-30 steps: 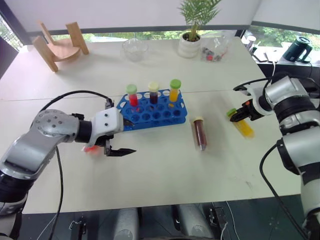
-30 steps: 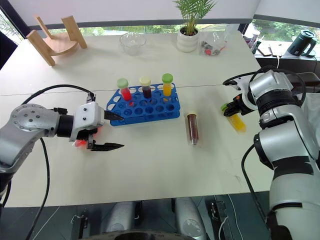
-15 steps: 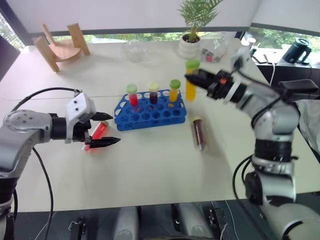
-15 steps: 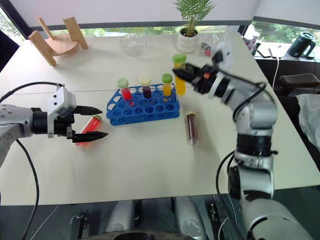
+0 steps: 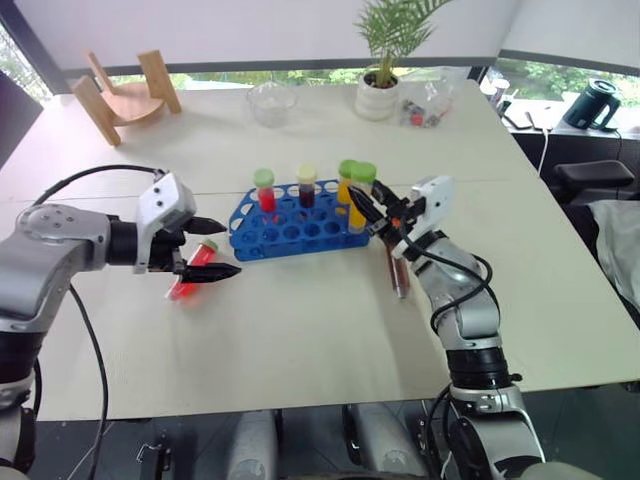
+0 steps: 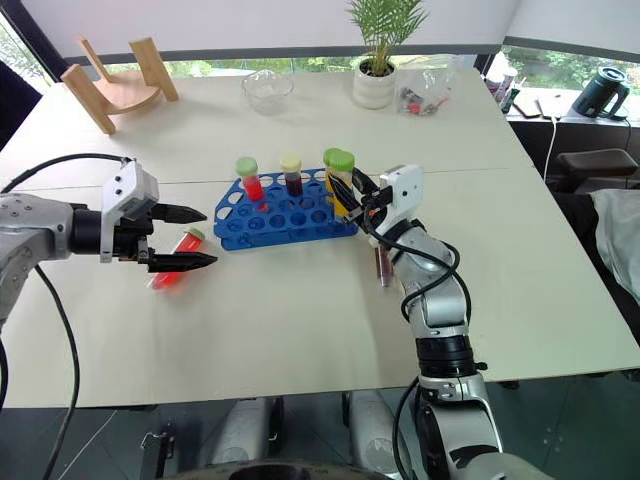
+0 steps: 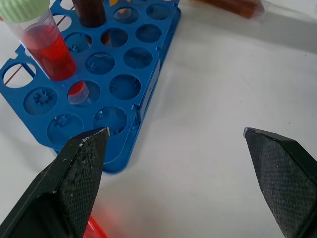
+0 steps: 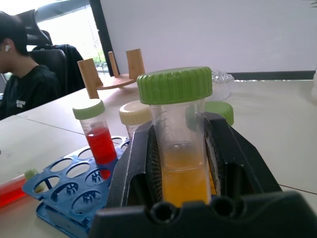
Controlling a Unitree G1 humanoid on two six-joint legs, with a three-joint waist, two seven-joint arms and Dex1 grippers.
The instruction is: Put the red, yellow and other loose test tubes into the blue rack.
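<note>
Yellow tube clamped in right gripper, beside blue rack

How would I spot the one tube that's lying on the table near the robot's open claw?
Find the blue rack in the middle of the table. Beside its end nearest the open left gripper lies a clear tube of red liquid with a green cap. Unlike the tubes standing upright in the rack, it lies flat on the tabletop below that gripper's black fingers.

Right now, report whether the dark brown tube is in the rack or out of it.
Out. The dark brown tube lies flat on the table, just right of the blue rack, below the right claw.
</note>
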